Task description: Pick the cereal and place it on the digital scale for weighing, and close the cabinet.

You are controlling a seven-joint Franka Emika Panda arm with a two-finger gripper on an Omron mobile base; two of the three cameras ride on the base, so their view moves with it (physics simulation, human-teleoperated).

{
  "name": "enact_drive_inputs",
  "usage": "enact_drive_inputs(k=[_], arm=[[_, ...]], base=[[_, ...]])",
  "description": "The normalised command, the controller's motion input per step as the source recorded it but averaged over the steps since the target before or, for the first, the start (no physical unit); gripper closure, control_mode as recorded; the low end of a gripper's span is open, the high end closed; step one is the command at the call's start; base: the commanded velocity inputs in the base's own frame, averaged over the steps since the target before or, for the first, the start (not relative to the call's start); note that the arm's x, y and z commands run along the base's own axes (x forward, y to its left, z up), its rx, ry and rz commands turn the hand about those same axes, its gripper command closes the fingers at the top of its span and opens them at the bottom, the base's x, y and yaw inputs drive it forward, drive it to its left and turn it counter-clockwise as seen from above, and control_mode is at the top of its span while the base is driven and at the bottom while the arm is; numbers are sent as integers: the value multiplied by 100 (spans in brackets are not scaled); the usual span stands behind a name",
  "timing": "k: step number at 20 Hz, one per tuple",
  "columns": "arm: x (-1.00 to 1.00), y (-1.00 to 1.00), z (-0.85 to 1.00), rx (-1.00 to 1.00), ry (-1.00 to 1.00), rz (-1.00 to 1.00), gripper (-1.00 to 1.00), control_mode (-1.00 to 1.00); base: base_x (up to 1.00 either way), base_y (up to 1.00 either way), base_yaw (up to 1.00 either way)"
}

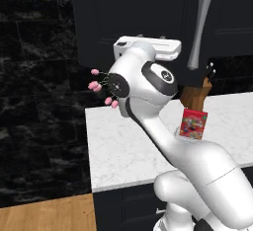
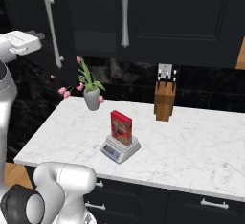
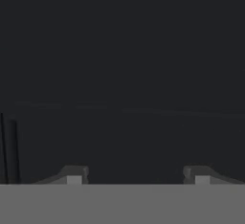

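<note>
Cereal (image 2: 121,128) already upright on the digital scale (image 2: 120,149), well below and right of the hand (image 3: 138,175), which is released, empty, facing the cabinet (image 3: 122,65) door; risk: it glances off, door stays ajar.

Red cereal box (image 2: 121,128) upright on silver digital scale (image 2: 120,149); black cabinet (image 2: 158,17) above counter.

A: How is the light?
B: Even and soft; the marble counter (image 2: 201,141) is bright, while the cabinet (image 2: 182,17) above it stays nearly black.
A: Sharpness?
B: Slightly soft rendering, no glare; the hand view is dim and featureless.
</note>
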Motion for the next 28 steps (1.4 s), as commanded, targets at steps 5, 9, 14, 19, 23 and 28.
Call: enact_drive_inputs(k=[5, 9, 14, 19, 23, 28], arm=[[52, -86, 10, 14, 6, 3, -100, -100], [56, -80, 2, 13, 5, 8, -100, -100], [61, -71, 0, 11, 0, 11, -100, -100], [61, -60, 0, 10, 0, 11, -100, -100], [68, -37, 0, 7, 2, 7, -100, -100], [74, -33, 1, 5, 1, 4, -100, -100]], base=[[0, 0, 0], [0, 0, 0], [0, 0, 0], [0, 0, 0], [0, 0, 0], [0, 0, 0]])
